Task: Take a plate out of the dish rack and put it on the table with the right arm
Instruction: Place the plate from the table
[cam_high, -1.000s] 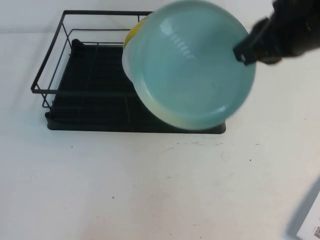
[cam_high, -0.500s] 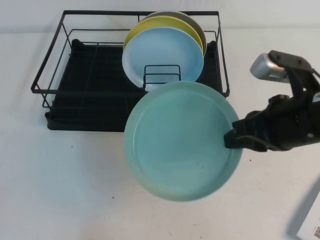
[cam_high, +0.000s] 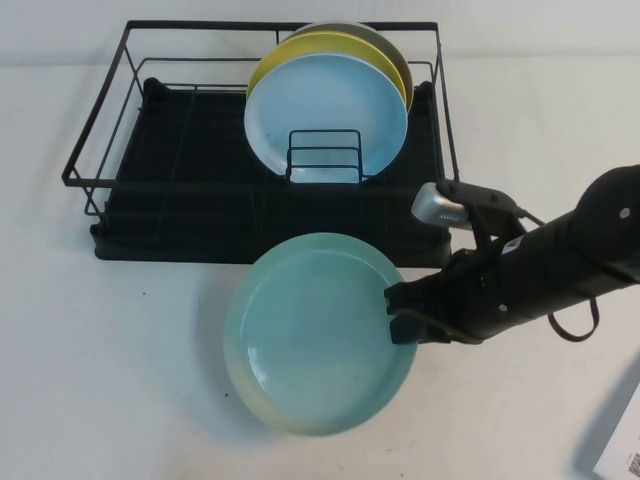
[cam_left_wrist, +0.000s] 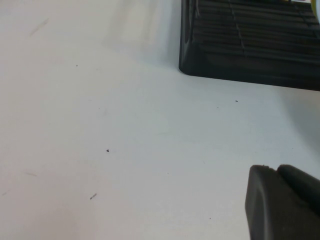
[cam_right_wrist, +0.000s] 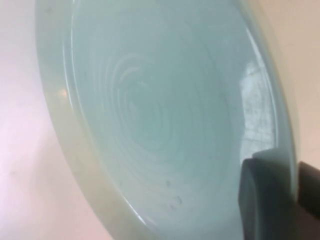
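The plate (cam_high: 315, 335) is out of the dish rack (cam_high: 190, 170) and is just in front of it, on the near side of the rack's tray and a little right of the middle of the table (cam_high: 120, 390). It sits almost flat, with the hollow side up; a shadow under its near-left edge suggests that it hangs slightly above the table or only touches it, and I cannot tell which. The right tool (cam_high: 397, 312) is pinching the plate at the right part of its rim, and in the right wrist view one dark finger (cam_right_wrist: 267, 192) lies over the inner side of the rim. The left tool (cam_left_wrist: 282, 202) is low over the bare table to the left of the rack, only a dark corner of it is visible, and it is pressed together. I judge the plate as stiff and rather light, probably plastic or melamine, with a smooth glossy surface that can slip between the fingers. Because it is held at one edge only, its weight pulls the far side down and it can turn in the grip. The raised rim is the good place to hold, since the fingers can hook over it. A sky-blue plate (cam_high: 330, 115) and a yellow plate (cam_high: 300, 50) stand upright in the rack behind a small wire divider (cam_high: 325, 155), well clear of the carried one.
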